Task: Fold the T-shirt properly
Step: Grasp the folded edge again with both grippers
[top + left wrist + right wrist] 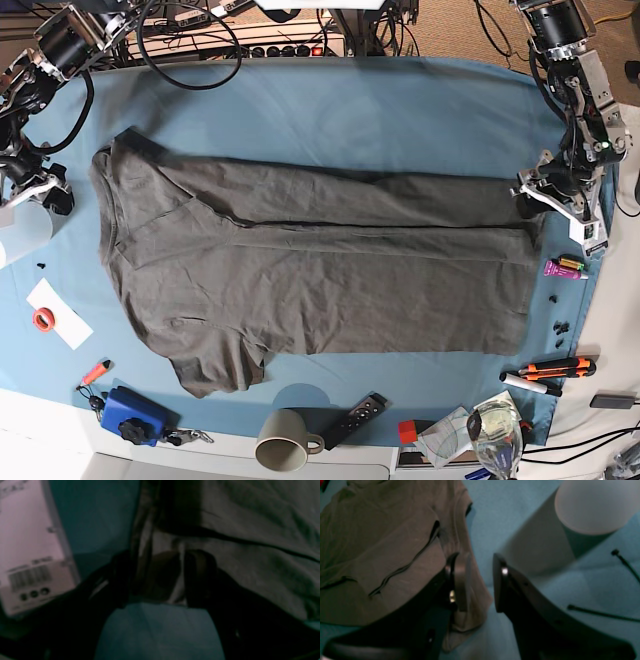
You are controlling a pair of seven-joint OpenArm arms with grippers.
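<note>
The dark grey T-shirt [320, 260] lies spread flat on the blue table cloth [400, 110], with its collar to the left and its hem to the right. My left gripper [530, 203] is low at the hem's far right corner. In the left wrist view its fingers [200, 577] stand apart, the left gripper [157, 577] is empty with the shirt edge [250, 562] seen through its gap, and the view is dark. My right gripper [50, 195] hovers at the collar side. In the right wrist view the right gripper [475, 560] is open and empty, one finger over the shirt [382, 542] and one over the cloth.
A white cup [595, 505] stands close to the right gripper. A pink labelled pack [30, 555] lies beside the left gripper. Along the front edge are a mug [280, 445], a remote [352, 420], a blue object [130, 415] and markers [545, 372].
</note>
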